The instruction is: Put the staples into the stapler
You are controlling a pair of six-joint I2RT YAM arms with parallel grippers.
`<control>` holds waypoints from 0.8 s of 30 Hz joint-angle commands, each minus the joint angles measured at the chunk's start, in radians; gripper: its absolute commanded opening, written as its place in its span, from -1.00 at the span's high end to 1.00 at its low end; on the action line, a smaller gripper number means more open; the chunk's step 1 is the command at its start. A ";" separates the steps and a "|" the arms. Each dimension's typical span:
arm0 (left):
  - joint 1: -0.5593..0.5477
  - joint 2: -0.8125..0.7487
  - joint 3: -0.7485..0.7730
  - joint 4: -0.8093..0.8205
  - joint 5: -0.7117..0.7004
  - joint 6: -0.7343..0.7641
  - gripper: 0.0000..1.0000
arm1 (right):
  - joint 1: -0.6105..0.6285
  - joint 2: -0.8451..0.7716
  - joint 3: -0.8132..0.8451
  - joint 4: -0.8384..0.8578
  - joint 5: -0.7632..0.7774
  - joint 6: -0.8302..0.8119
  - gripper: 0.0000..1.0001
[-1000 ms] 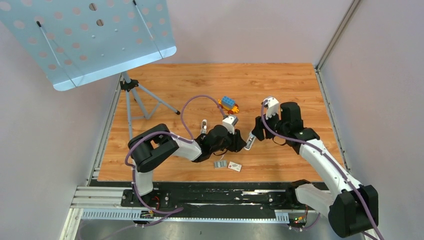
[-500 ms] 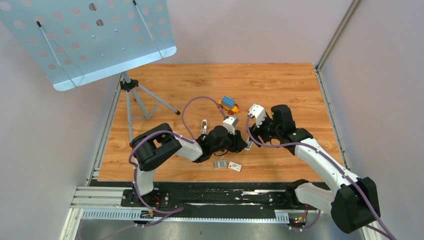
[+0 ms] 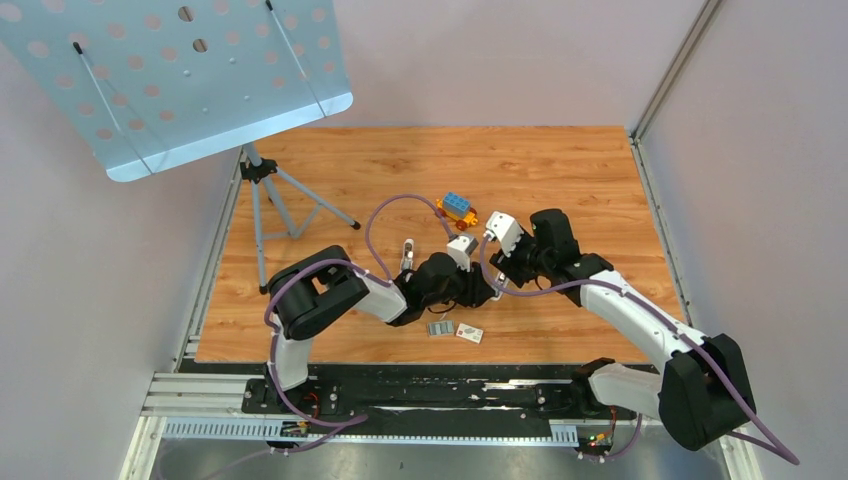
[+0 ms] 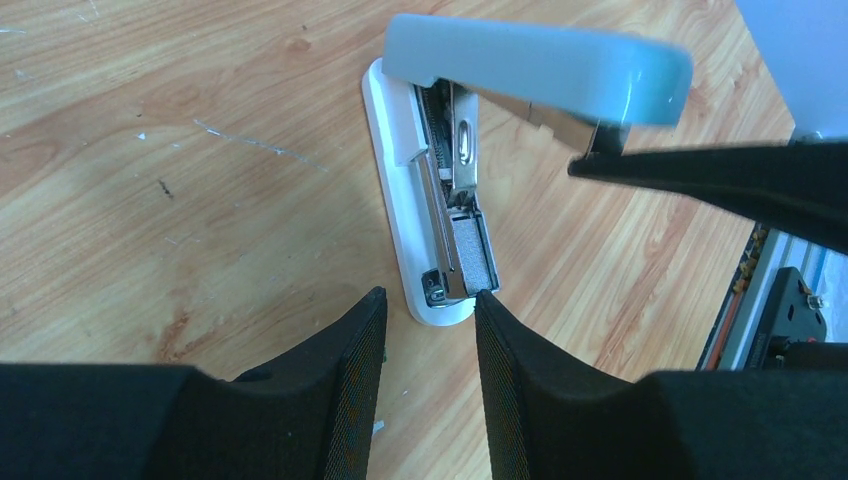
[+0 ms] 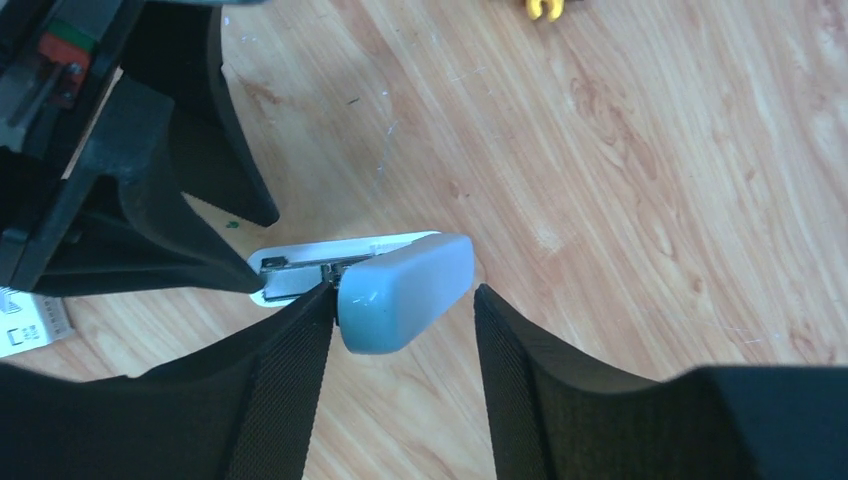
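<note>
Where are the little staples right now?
In the top view, the staples lie on the wooden table near its front edge, beside a small white box, just in front of the left tool.

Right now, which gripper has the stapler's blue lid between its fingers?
The right gripper brackets the blue lid; the left gripper straddles the white base's tip.

The stapler [image 4: 440,200] is lying between both arms, with the staples [image 3: 440,328] sitting nearer, beside the box [image 3: 469,333].
</note>
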State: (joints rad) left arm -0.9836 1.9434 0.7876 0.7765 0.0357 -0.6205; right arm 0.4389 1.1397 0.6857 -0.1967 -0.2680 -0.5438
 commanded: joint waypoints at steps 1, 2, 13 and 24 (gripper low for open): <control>0.010 0.037 0.022 0.023 -0.008 0.012 0.19 | 0.015 -0.001 0.000 0.045 0.038 -0.016 -0.05; 0.010 0.040 0.025 0.021 -0.008 0.013 0.19 | 0.014 -0.001 0.001 0.047 0.037 -0.009 0.02; 0.016 0.060 0.027 0.015 -0.021 0.021 0.20 | 0.009 -0.002 -0.003 0.078 0.079 0.083 0.36; 0.025 0.078 0.028 0.000 -0.030 0.031 0.20 | -0.087 0.024 -0.004 0.098 -0.026 0.227 0.44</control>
State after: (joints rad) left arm -0.9699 1.9755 0.8005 0.7956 0.0483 -0.6167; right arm 0.3904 1.1481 0.6853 -0.1139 -0.2234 -0.4072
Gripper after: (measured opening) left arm 0.402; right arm 0.346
